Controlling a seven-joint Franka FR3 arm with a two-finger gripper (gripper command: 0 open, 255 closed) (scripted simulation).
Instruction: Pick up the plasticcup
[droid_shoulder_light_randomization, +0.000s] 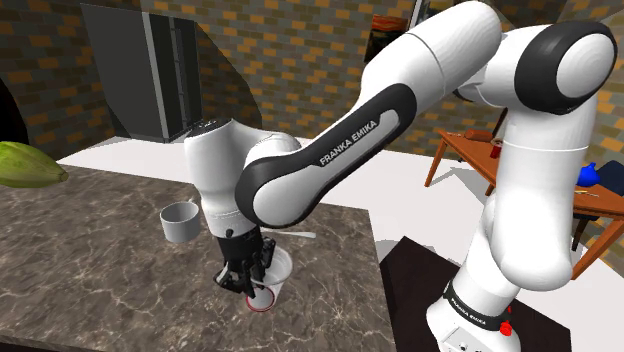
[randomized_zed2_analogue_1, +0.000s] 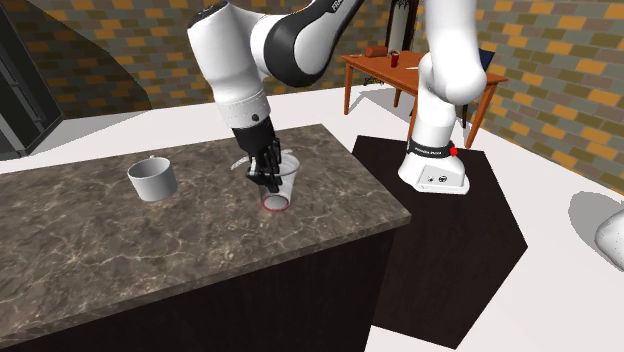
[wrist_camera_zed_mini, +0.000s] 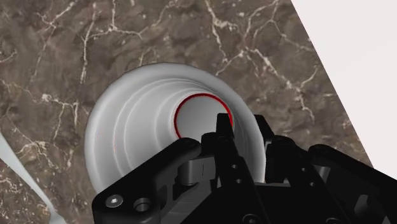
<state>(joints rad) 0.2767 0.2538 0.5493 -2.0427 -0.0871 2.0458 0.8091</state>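
A translucent white plastic cup (droid_shoulder_light_randomization: 279, 268) (randomized_zed2_analogue_1: 290, 172) (wrist_camera_zed_mini: 130, 137) with a red ring around its base stands on the dark marble counter (droid_shoulder_light_randomization: 100, 260) (randomized_zed2_analogue_1: 120, 240), near the counter's edge. My black gripper (droid_shoulder_light_randomization: 249, 283) (randomized_zed2_analogue_1: 268, 178) (wrist_camera_zed_mini: 242, 122) reaches down onto the cup's rim. In the wrist view one finger (wrist_camera_zed_mini: 222, 130) is inside the cup and the other finger (wrist_camera_zed_mini: 266, 130) is outside, with the cup's wall clasped between them. The cup's base looks to rest on the counter.
A grey mug (droid_shoulder_light_randomization: 181, 221) (randomized_zed2_analogue_1: 152, 180) stands on the counter a little beyond the cup. A green object (droid_shoulder_light_randomization: 28, 165) lies at the shoulder view's left edge. A wooden table (droid_shoulder_light_randomization: 470, 152) (randomized_zed2_analogue_1: 400, 70) stands behind the stand. The counter edge runs close beside the cup.
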